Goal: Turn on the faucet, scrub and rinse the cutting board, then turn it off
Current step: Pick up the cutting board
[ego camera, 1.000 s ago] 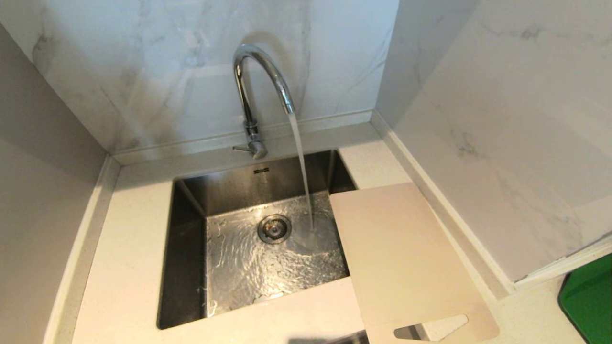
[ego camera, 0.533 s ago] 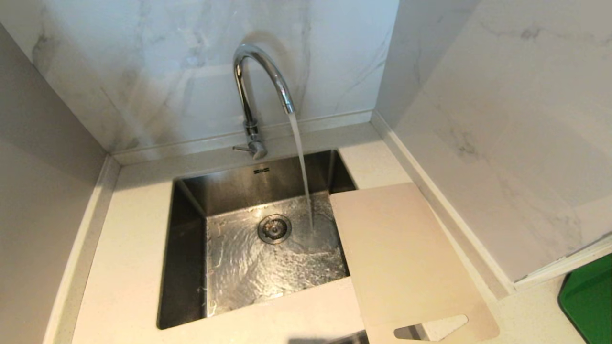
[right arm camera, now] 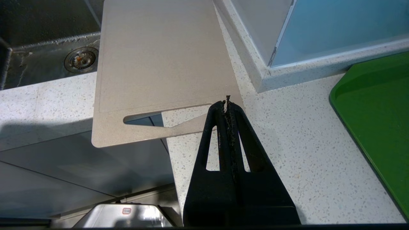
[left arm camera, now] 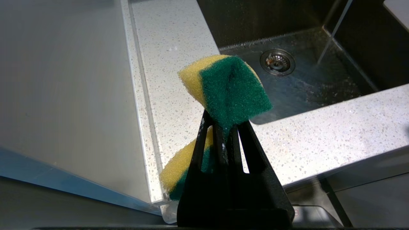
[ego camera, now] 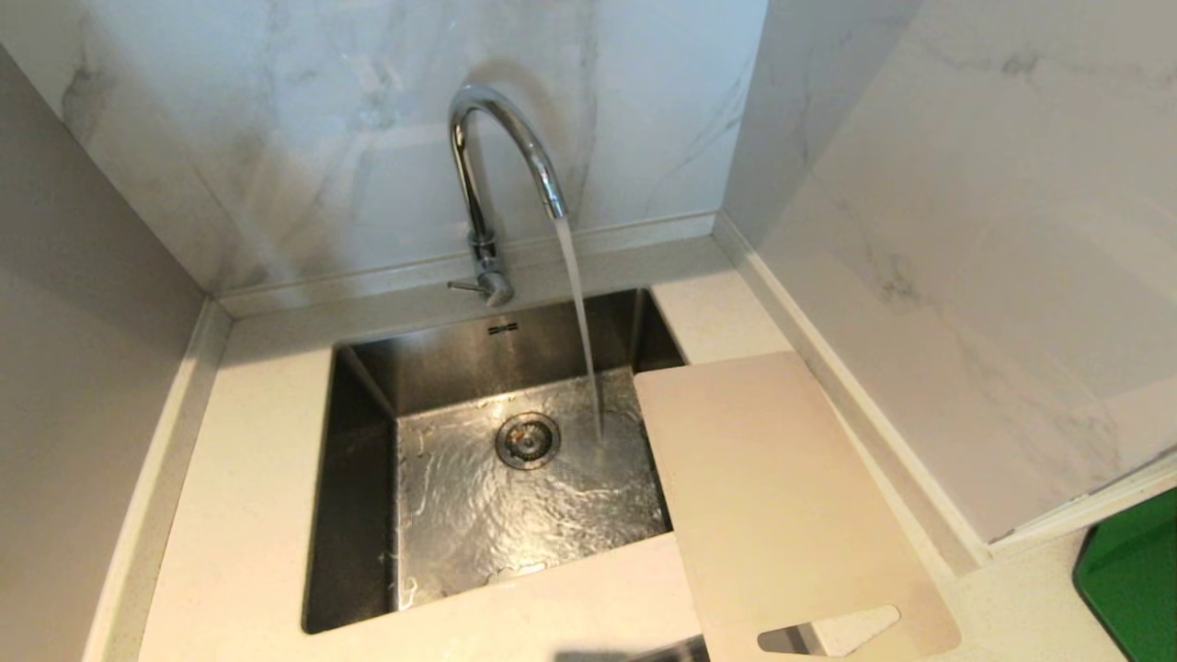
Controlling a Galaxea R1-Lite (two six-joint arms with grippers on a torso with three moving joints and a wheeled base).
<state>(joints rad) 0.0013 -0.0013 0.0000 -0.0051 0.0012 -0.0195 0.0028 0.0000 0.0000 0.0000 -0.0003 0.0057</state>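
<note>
Water runs from the faucet (ego camera: 501, 175) in a steady stream into the steel sink (ego camera: 368, 515), landing just right of the drain strainer (ego camera: 528, 439); the faucet stands at the back rim of the sink, its small lever pointing left. The cutting board (ego camera: 782, 496) lies flat on the speckled surface (ego camera: 248, 515) to the right of the sink, its left edge overhanging the basin and its slotted handle end jutting past the surface's front edge. The left gripper (left arm camera: 223, 126) hangs off the front left of the sink, jaws clenched on a yellow-and-green sponge (left arm camera: 233, 89). The right gripper (right arm camera: 227, 107) hovers near the board's handle end, jaws pressed together and empty. A green tray (right arm camera: 377, 108) lies further right.
</note>
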